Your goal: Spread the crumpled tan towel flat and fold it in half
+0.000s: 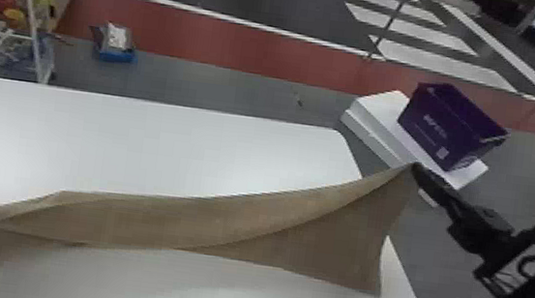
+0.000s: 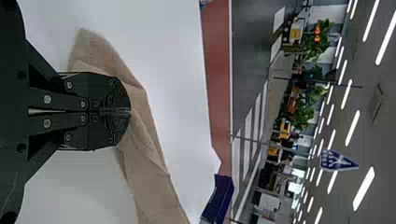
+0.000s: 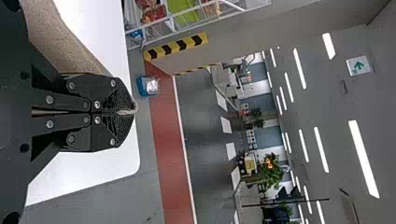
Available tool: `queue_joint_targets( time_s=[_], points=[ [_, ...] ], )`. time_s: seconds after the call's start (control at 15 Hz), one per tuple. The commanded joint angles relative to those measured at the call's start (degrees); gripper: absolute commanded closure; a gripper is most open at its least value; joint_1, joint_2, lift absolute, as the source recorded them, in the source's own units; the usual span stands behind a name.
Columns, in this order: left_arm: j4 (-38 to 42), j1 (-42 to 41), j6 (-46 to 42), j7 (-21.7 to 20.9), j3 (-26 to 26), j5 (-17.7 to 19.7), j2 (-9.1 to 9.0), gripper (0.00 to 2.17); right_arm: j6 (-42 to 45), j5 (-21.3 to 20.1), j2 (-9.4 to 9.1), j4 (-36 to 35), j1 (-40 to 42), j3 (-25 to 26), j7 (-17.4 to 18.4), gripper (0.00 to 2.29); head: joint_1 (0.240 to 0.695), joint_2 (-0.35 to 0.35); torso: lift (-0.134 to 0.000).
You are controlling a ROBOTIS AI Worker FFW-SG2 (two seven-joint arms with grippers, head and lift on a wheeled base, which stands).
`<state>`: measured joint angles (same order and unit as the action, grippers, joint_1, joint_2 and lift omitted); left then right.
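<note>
A: What has the right end effector [image 1: 416, 169] got?

B: A corner of the towel [image 1: 150, 224], pinched between closed fingers. The left end effector [image 2: 127, 111] likewise grips cloth at its tips.

A: And the towel between them?

B: Drawn out across the surface [image 1: 135, 144], its upper edge folded over along much of the length. A loose corner droops near the surface's right edge; whether it touches is unclear.

A: So the job is at spreading?

B: Seemingly, with the half fold not yet made. The next move probably calls for both end effectors to keep the edge taut, let that flap fall open, then lay the cloth down.

A: Any trouble with edges?

B: The right-hand corner is held out past the surface's side, towards the purple box [image 1: 444, 126]. Shifting left before lowering would likely avoid an overhang; white surface stretches beyond the towel for that.
</note>
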<state>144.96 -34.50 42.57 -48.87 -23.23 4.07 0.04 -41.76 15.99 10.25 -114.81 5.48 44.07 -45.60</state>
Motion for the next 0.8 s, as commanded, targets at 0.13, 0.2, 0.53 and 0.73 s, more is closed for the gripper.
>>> queue_joint_targets(
  time_s=[0.13,0.2,0.53,0.73],
  points=[
    [3.92,4.35,5.91,5.10,-1.64,1.82,-0.18,1.38,-6.54,-0.08,3.73,-1.55,-2.49,2.87,-1.42,2.13,0.695,-0.315,-0.124],
    [4.89,4.88,7.14,6.07,-1.90,2.08,-0.18,1.38,-6.89,-0.08,4.34,-1.55,-2.49,3.48,-2.03,2.13,0.695,-0.315,-0.124],
    [8.84,11.12,18.56,8.44,-5.33,4.11,-0.18,1.38,-13.40,3.26,6.28,-1.55,-4.69,6.82,-2.65,2.13,0.695,-0.319,-0.124],
    [11.04,11.65,19.97,9.15,-8.76,8.68,-0.18,1.38,-17.97,6.60,6.19,-4.19,-4.16,7.96,-3.88,2.13,0.695,-0.309,-0.124]
  ],
)
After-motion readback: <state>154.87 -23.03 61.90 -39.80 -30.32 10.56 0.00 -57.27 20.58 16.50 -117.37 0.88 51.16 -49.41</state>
